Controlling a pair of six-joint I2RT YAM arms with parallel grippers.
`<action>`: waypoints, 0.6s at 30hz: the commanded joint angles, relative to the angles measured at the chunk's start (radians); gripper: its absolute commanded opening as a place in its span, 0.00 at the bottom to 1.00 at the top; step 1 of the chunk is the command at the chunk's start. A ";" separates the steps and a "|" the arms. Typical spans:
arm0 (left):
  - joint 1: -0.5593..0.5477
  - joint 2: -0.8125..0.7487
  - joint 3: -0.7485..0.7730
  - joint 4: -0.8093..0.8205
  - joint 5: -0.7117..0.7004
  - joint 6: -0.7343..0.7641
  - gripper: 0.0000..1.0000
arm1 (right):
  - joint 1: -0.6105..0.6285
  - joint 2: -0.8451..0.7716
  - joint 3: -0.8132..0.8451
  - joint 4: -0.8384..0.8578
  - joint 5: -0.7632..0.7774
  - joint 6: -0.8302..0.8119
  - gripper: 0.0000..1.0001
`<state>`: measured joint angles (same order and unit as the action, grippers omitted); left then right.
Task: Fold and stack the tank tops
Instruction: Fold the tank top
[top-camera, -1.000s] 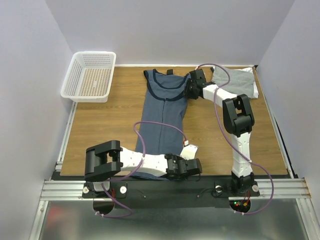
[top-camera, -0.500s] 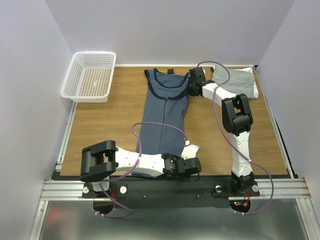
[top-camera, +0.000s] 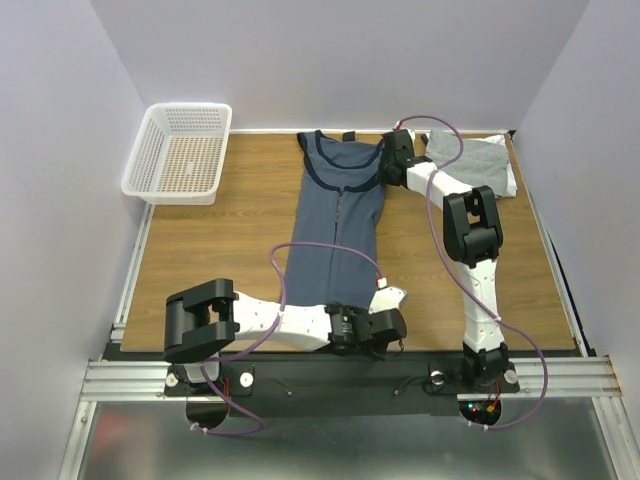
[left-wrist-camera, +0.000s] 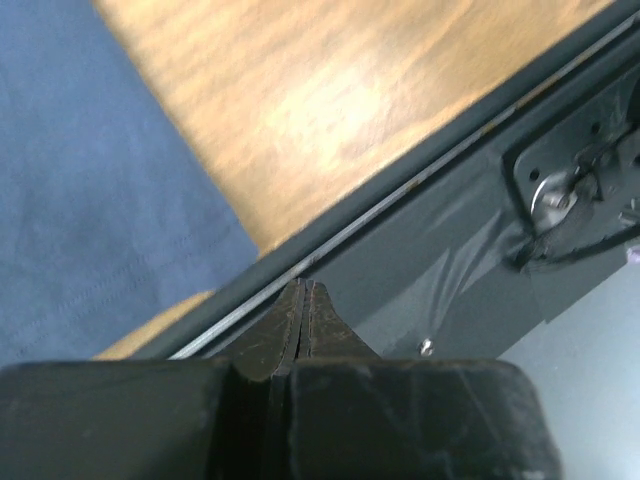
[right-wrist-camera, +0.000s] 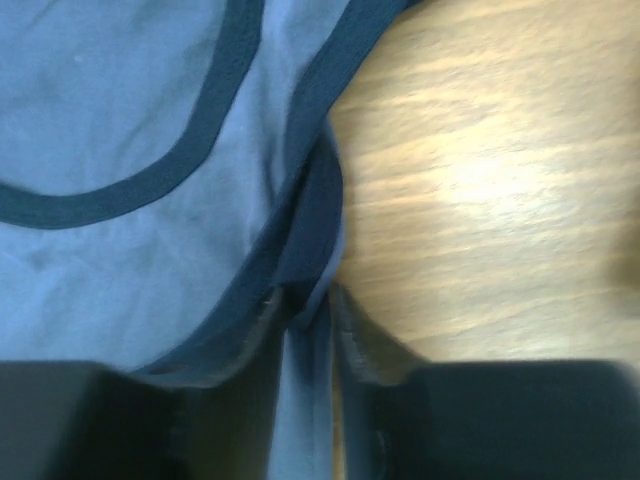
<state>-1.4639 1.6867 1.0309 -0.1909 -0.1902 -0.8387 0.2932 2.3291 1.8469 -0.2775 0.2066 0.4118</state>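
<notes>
Compared with a second ago, the navy tank top (top-camera: 338, 230) lies straighter and sits further up the table (top-camera: 210, 250). Its neckline is now close to the far edge, because your right gripper (top-camera: 388, 165) has drawn the shoulder end away from you and slightly right. I judge this a stretch-out before the first fold, which is not yet made. The right wrist view shows that gripper pinched on the dark-trimmed strap edge, with cloth between the fingers (right-wrist-camera: 345, 320). Your left gripper (top-camera: 388, 322) is fully closed at the near edge of the table. From its wrist view the hem lies just beside it, up and to the left, and I cannot tell whether any fabric is caught. The folded grey tank top (top-camera: 470, 160) waits in the far right corner, just beyond your right gripper.
</notes>
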 joint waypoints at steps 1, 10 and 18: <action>0.030 0.013 0.064 0.031 -0.002 0.053 0.00 | -0.011 -0.003 0.037 0.031 0.040 -0.042 0.40; 0.103 -0.154 0.069 -0.002 -0.070 0.031 0.38 | -0.016 -0.132 -0.027 0.027 0.054 -0.039 0.74; 0.123 -0.134 0.072 -0.127 -0.124 -0.011 0.42 | -0.016 -0.162 -0.121 0.027 -0.049 0.039 0.48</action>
<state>-1.3262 1.5013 1.0817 -0.2516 -0.2935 -0.8371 0.2871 2.1906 1.7359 -0.2771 0.2081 0.4107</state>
